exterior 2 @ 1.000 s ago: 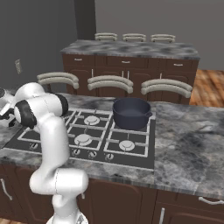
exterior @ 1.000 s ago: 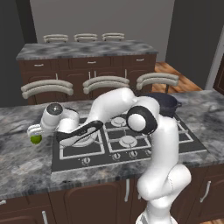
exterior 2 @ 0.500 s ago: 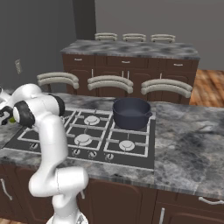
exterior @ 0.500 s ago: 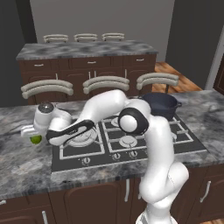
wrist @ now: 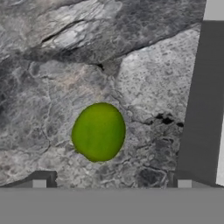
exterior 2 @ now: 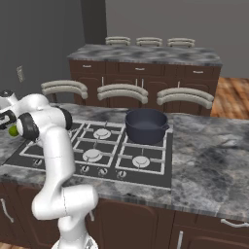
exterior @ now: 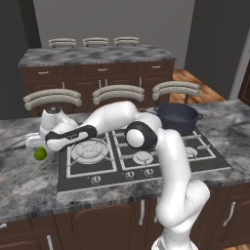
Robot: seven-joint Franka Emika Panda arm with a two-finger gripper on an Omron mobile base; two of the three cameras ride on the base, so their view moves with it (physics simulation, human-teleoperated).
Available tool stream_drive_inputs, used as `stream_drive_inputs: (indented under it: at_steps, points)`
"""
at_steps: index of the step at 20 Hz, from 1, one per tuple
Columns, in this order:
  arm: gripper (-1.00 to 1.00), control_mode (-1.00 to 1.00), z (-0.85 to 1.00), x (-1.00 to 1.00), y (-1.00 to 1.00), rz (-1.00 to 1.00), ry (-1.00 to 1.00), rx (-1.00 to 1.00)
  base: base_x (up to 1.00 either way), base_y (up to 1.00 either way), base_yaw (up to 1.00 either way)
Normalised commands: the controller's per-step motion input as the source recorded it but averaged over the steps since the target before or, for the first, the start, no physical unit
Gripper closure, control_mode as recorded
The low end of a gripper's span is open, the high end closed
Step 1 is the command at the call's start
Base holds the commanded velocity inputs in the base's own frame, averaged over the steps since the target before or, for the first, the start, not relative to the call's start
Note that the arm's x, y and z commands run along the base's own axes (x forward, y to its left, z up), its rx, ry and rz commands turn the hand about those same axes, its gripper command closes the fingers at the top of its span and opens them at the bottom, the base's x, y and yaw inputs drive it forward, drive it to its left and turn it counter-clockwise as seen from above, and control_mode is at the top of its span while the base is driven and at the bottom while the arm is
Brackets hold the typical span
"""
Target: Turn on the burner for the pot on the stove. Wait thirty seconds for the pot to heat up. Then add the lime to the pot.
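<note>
The arm reaches far to its left over the grey stone counter [exterior: 29, 185], where the gripper [wrist: 111, 183] hangs with its 2 fingertips [wrist: 39, 183] spread wide and nothing between them, directly above the lime [wrist: 98, 131]. The lime [exterior: 40, 154] lies on the counter just beside the left edge of the stove [exterior: 97, 168], not touched by either fingertip. The pot [exterior 2: 146, 125] sits on the stove's back right burner, well apart from the lime.
</note>
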Motion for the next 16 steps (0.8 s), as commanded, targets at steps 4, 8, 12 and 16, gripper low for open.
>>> stream_drive_inputs:
  at_steps: [4, 8, 12, 16]
  points:
    - [-1.0, -1.0, 0.0, 0.28, 0.14, 0.0, 0.06, -0.01, 0.0, 0.0, 0.0]
    - [-1.0, -1.0, -0.01, 0.11, 0.19, 0.0, 0.01, 0.0, 0.0, 0.0, 0.0]
    - [-1.0, -1.0, -0.02, 0.0, 0.02, 0.0, 0.0, -0.01, 0.0, 0.0, 0.0]
    - [-1.0, -1.0, -0.04, 0.0, 0.0, 0.0, 0.0, -0.01, 0.0, 0.0, 0.0]
